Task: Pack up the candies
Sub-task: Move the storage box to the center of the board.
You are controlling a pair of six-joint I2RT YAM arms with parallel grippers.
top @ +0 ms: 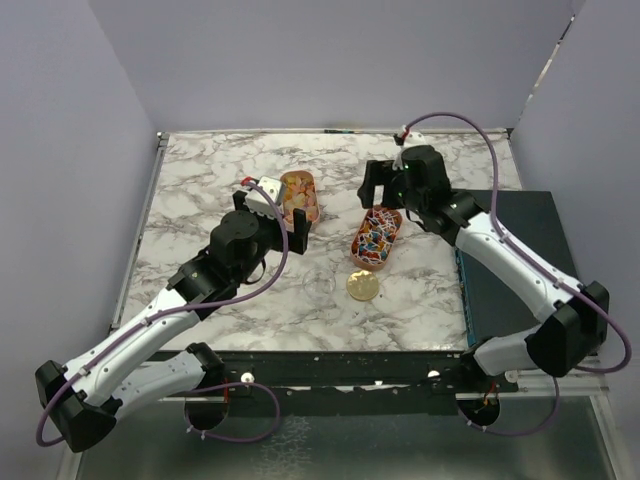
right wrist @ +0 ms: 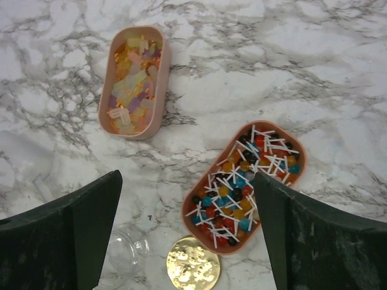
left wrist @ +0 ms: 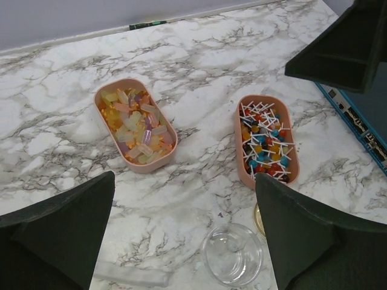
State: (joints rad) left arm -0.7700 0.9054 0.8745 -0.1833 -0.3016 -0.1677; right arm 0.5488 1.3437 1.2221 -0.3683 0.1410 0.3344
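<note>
Orange-yellow candies (top: 298, 192) fill the left oval tray (top: 313, 212). Mixed red, blue and white candies on sticks (top: 376, 235) fill the right oval tray (top: 354, 259). A clear empty jar (top: 322, 283) and a gold lid (top: 362, 286) lie just in front of the trays. My left gripper (top: 283, 228) is open and empty, above the near end of the left tray. My right gripper (top: 385, 188) is open and empty, above the far end of the right tray. The left wrist view shows both candy heaps (left wrist: 134, 124) (left wrist: 264, 141) and the jar (left wrist: 233, 254). The right wrist view shows them too (right wrist: 133, 81) (right wrist: 245, 184).
A dark box with a blue edge (top: 510, 270) lies at the table's right side. A clear wrapper-like strip (left wrist: 132, 275) lies left of the jar. The gold lid (right wrist: 193, 264) touches the near end of the right tray. Walls stand at the back and left.
</note>
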